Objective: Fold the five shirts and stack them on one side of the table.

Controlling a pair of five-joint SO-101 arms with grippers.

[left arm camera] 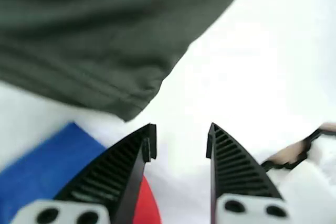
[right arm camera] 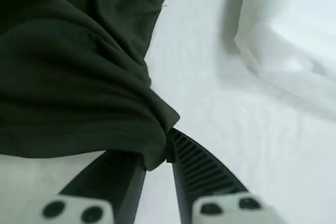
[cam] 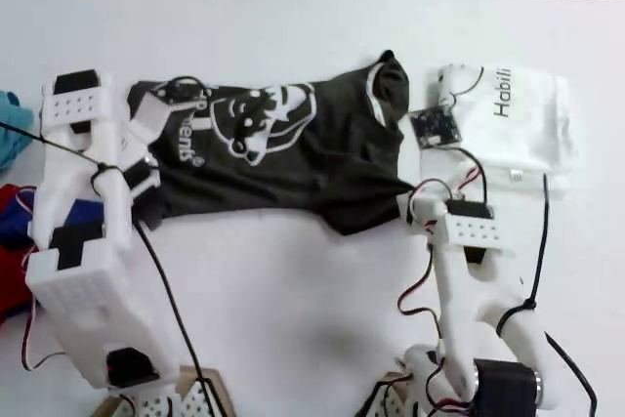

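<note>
One soft, rumpled dark grey shirt with a white print (cam: 283, 148) lies spread across the middle of the white table (cam: 293, 280). Its bunched corner is pinched in the right end effector (right arm camera: 157, 148). The left end effector (left arm camera: 181, 140) hangs spread beside its hem. One folded white shirt (cam: 513, 124) sits just beside it.
</note>
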